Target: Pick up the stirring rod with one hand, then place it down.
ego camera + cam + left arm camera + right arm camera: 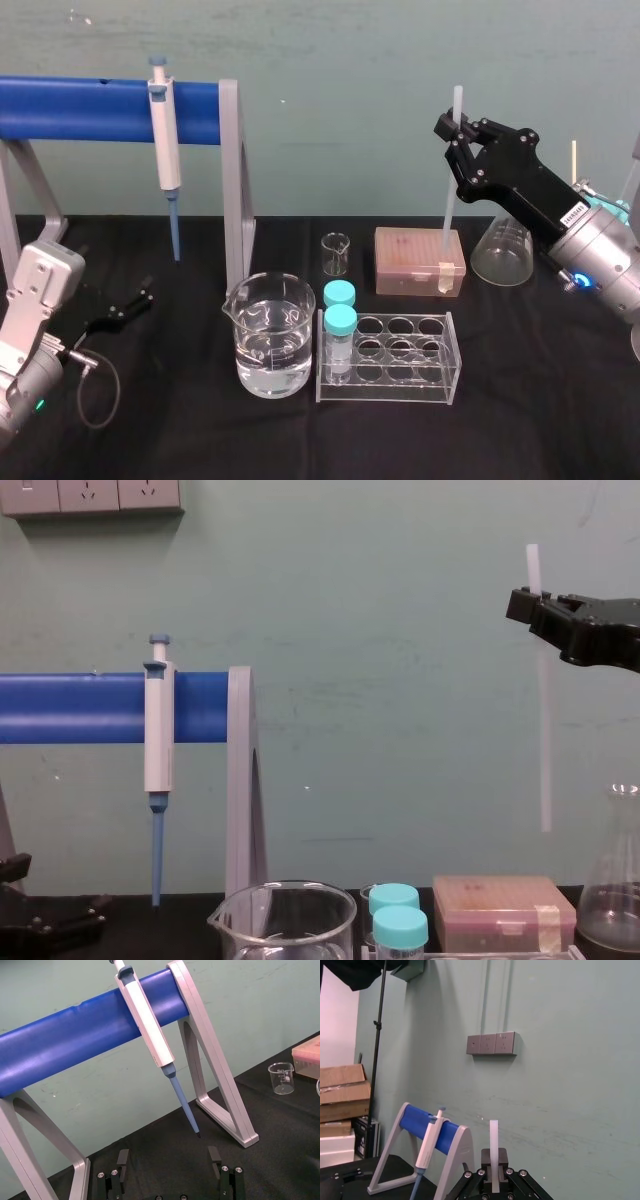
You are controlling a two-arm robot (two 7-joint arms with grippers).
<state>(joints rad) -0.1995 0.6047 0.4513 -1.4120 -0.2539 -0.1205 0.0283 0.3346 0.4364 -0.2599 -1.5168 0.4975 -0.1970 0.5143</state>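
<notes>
Head view gives you the right pincer (458, 135) raised at the right, over the back of the counter (540, 400), pinching the stirring rod (450, 200) close to its upper end. The rod hangs nearly upright, with a short stub sticking out above the jaws. In the chest view you can see its lower end hanging in the air above the pink tip box (505, 910), clear of it, with the conical flask (612, 910) just to the right.

Your left pincer (168, 1151) sits low at the counter's left side, its fingers (122, 1160) spread apart with nothing between them, facing the pipette (150, 1030) that hangs on the blue bar stand (65, 1042).

The water-filled beaker (268, 335) and the tube rack (388, 357) stand side by side near the front.
</notes>
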